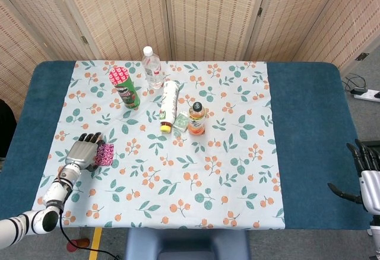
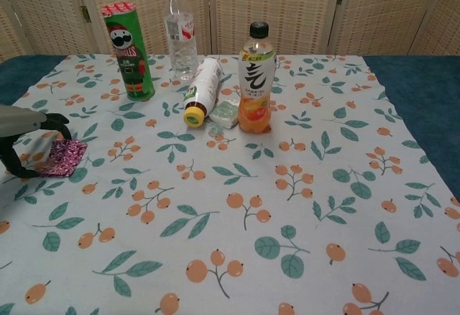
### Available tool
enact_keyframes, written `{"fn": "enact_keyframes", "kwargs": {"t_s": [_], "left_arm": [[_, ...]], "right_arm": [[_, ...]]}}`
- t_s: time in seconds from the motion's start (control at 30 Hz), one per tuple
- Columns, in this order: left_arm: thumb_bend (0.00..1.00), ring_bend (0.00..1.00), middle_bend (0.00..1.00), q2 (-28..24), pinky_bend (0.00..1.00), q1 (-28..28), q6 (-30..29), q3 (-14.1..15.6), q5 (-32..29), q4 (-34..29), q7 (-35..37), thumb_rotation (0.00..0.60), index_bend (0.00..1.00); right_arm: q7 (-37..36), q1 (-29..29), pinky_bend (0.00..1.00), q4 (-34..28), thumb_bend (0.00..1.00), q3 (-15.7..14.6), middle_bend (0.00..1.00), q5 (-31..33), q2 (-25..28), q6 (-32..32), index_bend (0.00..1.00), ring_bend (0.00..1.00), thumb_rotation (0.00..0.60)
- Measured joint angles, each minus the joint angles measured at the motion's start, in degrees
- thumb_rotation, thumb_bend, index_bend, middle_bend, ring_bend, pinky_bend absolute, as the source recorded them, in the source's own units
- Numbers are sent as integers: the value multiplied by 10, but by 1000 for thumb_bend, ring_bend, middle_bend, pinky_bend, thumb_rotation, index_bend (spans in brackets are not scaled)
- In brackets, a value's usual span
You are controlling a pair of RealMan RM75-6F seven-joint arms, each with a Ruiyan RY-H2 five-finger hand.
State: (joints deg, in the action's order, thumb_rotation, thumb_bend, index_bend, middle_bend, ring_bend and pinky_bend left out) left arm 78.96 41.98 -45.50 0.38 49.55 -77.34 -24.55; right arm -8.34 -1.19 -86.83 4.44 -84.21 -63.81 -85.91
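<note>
A pink patterned foil packet (image 1: 105, 153) (image 2: 65, 158) lies flat on the floral tablecloth (image 1: 196, 177) near the table's left side. My left hand (image 1: 82, 152) (image 2: 21, 131) sits just left of it, with the fingers arched over the packet's left edge and the thumb low beside it. No clear gap shows between the fingers and the packet. My right hand (image 1: 369, 177) hangs off the table's right edge with its fingers spread and nothing in it; the chest view does not show it.
At the back stand a green Pringles can (image 1: 124, 86) (image 2: 127, 50) and a clear water bottle (image 1: 152, 68) (image 2: 180, 36). A white bottle (image 1: 168, 105) (image 2: 202, 90) lies beside an upright orange drink bottle (image 1: 196, 119) (image 2: 256, 78), with a small pale green packet (image 1: 180, 121) (image 2: 225, 112) between them.
</note>
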Motion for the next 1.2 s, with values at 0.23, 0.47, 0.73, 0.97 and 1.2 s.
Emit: {"fn": "enact_keyframes", "kwargs": {"t_s": [0.23,0.47,0.73,0.97,1.2], "left_arm": [[328,0,0,-2,0,4,0,-3,-7,-9,-13,600,196],[328,0,0,-1,0,8,6,-1,-26,-9,-29,600,157],[324,0,0,-10,0,10,13,-2,-34,-26,-23,600,25],[326,0,0,-22,0,-6,-25,-22,-20,-45,18,600,58],[340,0,0,-47,0,-62,-122,-51,32,-82,112,600,101]], "right_arm": [[-1,1,0,1,195,0,0,1,1,-1,0,0,492],[-4,3,0,3,195,-1,0,1,0,-2,0,0,491],[-4,3,0,2,195,-1,0,-1,0,-4,0,0,493],[-6,5,0,2,194,0,0,0,6,-6,0,0,497],[-24,-3,0,2,194,-1,0,-4,20,9,0,0,586]]}}
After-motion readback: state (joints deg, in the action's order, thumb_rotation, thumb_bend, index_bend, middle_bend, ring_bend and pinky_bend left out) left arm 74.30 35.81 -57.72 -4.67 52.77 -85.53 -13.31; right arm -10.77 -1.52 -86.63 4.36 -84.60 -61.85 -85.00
